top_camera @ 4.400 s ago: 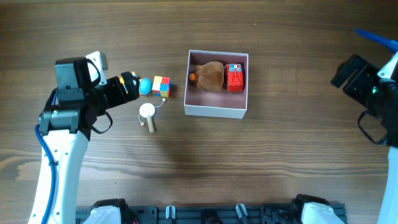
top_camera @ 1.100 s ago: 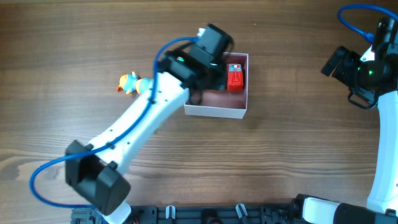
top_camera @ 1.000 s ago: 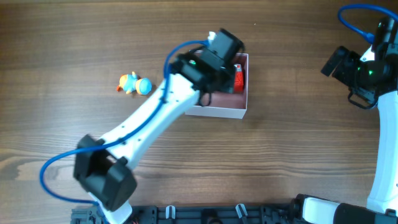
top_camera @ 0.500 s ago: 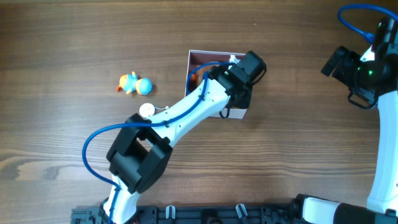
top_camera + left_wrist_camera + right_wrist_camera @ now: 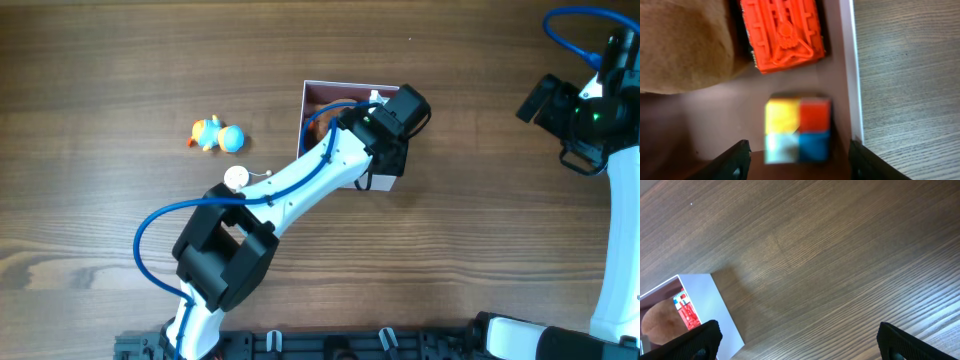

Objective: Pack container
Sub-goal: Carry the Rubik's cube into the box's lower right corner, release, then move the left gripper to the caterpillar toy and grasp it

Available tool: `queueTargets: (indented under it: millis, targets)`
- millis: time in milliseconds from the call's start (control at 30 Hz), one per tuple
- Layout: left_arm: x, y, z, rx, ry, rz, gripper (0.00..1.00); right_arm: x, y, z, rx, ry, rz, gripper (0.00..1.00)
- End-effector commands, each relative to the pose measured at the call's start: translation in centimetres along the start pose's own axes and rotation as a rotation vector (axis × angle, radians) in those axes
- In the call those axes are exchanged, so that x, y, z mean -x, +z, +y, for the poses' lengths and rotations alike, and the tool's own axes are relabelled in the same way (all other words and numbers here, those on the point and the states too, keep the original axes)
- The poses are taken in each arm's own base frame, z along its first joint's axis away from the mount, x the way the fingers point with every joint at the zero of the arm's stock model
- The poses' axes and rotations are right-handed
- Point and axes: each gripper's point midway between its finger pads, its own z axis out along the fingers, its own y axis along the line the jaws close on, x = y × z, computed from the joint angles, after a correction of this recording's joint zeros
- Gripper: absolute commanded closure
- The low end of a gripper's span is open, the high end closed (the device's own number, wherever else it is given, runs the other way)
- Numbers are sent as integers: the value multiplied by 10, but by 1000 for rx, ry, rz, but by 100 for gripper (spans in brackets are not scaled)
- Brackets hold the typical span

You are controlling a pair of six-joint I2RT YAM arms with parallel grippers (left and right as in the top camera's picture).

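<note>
The container [image 5: 304, 105] is a white-walled box with a pink inside at the table's middle. In the left wrist view its wall [image 5: 852, 75] holds a brown plush [image 5: 685, 45], a red toy [image 5: 782, 32] and a coloured cube [image 5: 797, 127] lying on the pink floor. My left gripper [image 5: 388, 128] reaches over the container's right side. Its fingers [image 5: 799, 147] stand partly open above the cube, apart from it. My right gripper [image 5: 540, 100] is open and empty at the far right, above bare wood [image 5: 797, 335].
An orange and blue toy [image 5: 217, 135] lies on the table left of the container. A white round wooden piece [image 5: 236, 178] lies below it, beside my left arm. The container's white corner [image 5: 722, 305] shows in the right wrist view.
My left arm swung from the table's left across to the container. The coloured cube left the table and now lies in the container, released. The right arm moved down a little.
</note>
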Motion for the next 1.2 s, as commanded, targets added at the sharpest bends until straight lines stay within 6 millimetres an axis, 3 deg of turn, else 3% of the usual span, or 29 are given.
queueTargets:
  millis: [0,167,200,333,467,567,733,833,967,1167]
  targets:
    - [29,-37,9,-20,-47,-92,32,-2,4,-1,-6,15,15,0]
    - [48,-88,33,-27,-68,-152,28,-2,4,-1,-6,15,15,0]
    - [51,-100,43,-12,-59,-167,22,-2,4,-1,-6,14,15,0]
    - [60,-150,120,191,-135,-256,3,-2,4,-1,-6,15,15,0]
    - [57,-176,198,348,-261,-257,8,-2,4,-1,-6,14,15,0]
    - [45,-166,235,360,-348,-163,11,-2,4,-1,-6,14,15,0]
    - [24,-108,272,355,-316,17,8,-2,4,-1,-6,14,15,0]
    - [15,-74,283,371,-269,92,9,-2,4,-1,-6,15,15,0]
    - [2,-42,288,387,-265,184,20,-2,4,-1,-6,14,15,0]
    - [-7,-7,300,426,-264,246,13,-2,4,-1,-6,15,15,0]
